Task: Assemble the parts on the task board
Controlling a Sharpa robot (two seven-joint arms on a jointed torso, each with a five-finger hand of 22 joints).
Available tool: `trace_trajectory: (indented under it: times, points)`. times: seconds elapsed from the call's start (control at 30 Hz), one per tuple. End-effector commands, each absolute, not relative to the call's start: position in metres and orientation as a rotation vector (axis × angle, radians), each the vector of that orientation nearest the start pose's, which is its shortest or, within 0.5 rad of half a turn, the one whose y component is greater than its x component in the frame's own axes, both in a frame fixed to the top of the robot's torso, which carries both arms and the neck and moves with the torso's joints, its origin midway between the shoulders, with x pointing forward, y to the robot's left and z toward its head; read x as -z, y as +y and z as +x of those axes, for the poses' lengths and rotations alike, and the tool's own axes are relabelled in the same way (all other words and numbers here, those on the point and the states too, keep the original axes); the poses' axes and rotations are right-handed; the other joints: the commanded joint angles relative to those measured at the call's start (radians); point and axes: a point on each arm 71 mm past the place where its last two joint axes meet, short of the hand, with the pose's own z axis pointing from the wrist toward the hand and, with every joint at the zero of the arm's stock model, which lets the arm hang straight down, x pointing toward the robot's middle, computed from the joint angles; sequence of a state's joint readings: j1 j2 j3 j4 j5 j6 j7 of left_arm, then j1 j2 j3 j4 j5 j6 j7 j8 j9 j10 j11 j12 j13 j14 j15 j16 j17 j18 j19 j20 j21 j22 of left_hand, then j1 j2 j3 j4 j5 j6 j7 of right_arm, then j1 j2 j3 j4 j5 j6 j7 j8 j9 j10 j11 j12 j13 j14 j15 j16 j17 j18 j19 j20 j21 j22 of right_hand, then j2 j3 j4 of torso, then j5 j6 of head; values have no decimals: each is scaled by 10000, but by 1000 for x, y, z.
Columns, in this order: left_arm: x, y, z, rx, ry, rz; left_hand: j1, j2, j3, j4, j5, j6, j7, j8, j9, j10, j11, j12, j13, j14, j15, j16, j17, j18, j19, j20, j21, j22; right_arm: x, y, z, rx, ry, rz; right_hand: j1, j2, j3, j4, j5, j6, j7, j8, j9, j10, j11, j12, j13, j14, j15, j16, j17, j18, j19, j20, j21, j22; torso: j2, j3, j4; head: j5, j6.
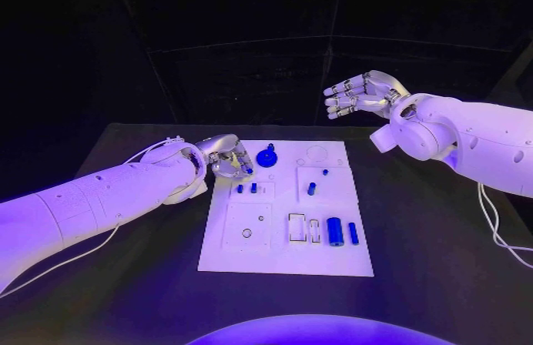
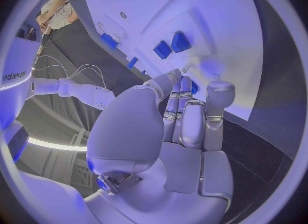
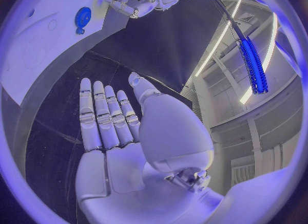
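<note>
The white task board lies in the middle of the black table. Small blue parts stand or lie on it: a round one at the far end, two short pegs below it, and blue cylinders near the front right. My left hand hangs over the board's far left corner, fingers pointing down at it, a small blue piece held at their tips. In the left wrist view its fingers stretch towards the board, with a blue piece half hidden behind them. My right hand is raised high beyond the board, fingers apart, empty.
Bare black table surrounds the board on both sides and in front. A white cable hangs from the right arm. The right wrist view shows the open palm, the board's edge and my left hand far off.
</note>
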State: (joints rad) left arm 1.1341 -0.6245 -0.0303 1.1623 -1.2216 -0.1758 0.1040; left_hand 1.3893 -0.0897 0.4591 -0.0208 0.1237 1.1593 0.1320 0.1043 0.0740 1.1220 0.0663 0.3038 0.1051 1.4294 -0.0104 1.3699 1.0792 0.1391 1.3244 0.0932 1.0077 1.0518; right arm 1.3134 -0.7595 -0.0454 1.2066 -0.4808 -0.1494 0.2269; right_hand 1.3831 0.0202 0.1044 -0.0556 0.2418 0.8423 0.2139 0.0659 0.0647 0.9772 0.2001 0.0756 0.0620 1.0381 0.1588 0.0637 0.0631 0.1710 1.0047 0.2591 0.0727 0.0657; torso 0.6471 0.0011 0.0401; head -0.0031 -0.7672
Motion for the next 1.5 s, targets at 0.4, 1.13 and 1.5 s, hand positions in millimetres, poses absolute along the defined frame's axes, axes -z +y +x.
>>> trace_trajectory:
  times: [0.4,1.13,1.5]
  points:
    - [245,186,531,8108,18751,-207,-112,-49,-26,35,-66,-78,14,-73,-12,-37,35,-51,5,16,21,-33,-14,-87,-63,10,-21,-3,142,-250,556,-12267,15964,6179,-27,36,-37,5,-37,0,347,37,-2,-30,-38,54,0,16,-46,3,-11,123,48,-16,-48,-1,-5,8,1,-49,-13]
    - [247,178,533,7943,18879,122,-186,-159,-260,61,-81,-170,-9,-140,-15,-565,132,-175,-7,-38,106,18,-3,-63,-196,77,-184,-99,142,-250,555,-12274,15961,6176,-27,36,-37,5,-37,0,347,37,-2,-30,-38,54,0,16,-46,3,-11,123,48,-16,-48,-1,2,3,9,-107,-31]
    - [249,180,533,7565,19034,404,-162,-133,-264,55,-75,-159,-12,-132,-11,-579,128,-155,3,-42,109,26,1,-70,-186,83,-152,-65,142,-250,555,-12279,15965,6173,-27,36,-37,5,-37,0,347,37,-2,-30,-38,54,0,16,-46,3,-11,123,48,-16,-48,-1,-5,-1,7,-105,-44]
